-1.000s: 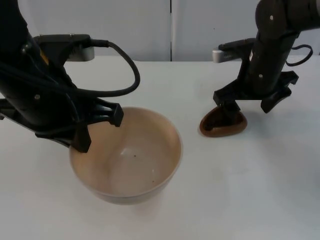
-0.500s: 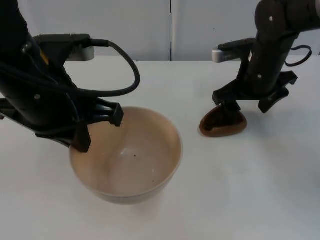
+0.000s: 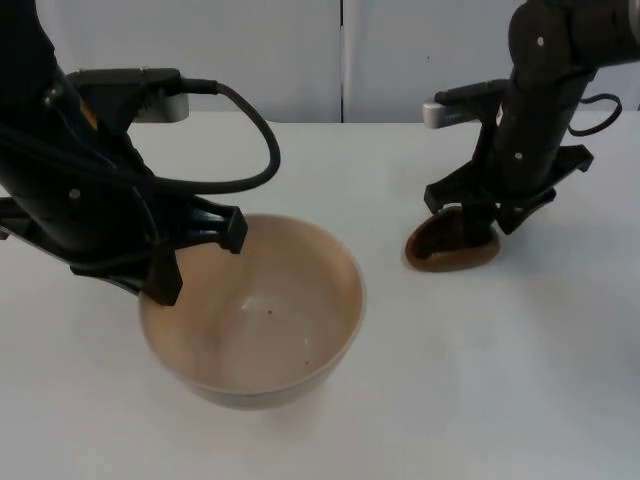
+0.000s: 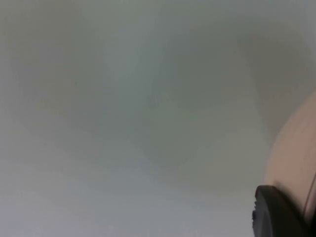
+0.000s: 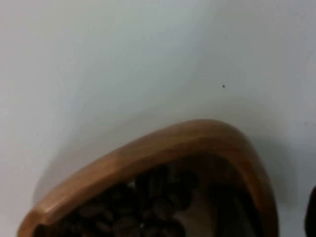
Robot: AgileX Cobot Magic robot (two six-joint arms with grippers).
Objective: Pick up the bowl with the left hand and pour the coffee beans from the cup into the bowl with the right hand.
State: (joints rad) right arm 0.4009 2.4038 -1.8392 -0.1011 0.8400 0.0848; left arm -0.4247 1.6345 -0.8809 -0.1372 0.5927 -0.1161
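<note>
Probably stiff and light: cup [image 3: 450,248], a small brown wooden-looking vessel with a rounded-triangular rim, resting on the white worktop [image 3: 520,380] well right of the bowl, holding dark coffee beans [image 5: 148,202] heaped loosely inside and likely to spill if tipped early. Best pinched across the rim wall, as now begun: right tool [image 3: 466,226] down at the cup's far edge with one finger apparently inside, still closing on the rim, though the exact closure cannot be told for certain from above. Bowl [image 3: 262,320] next, wide, pale beige, hard and smooth like ceramic or melamine, so likely slippery and heavier than the cup; nearly bare inside save a couple of dark specks. Left tool [image 3: 170,270] at the bowl's near-left rim, one black fingertip [image 4: 276,212] against the outer wall, pinching the rim by the look of it. No brand, label or writing legible anywhere.
</note>
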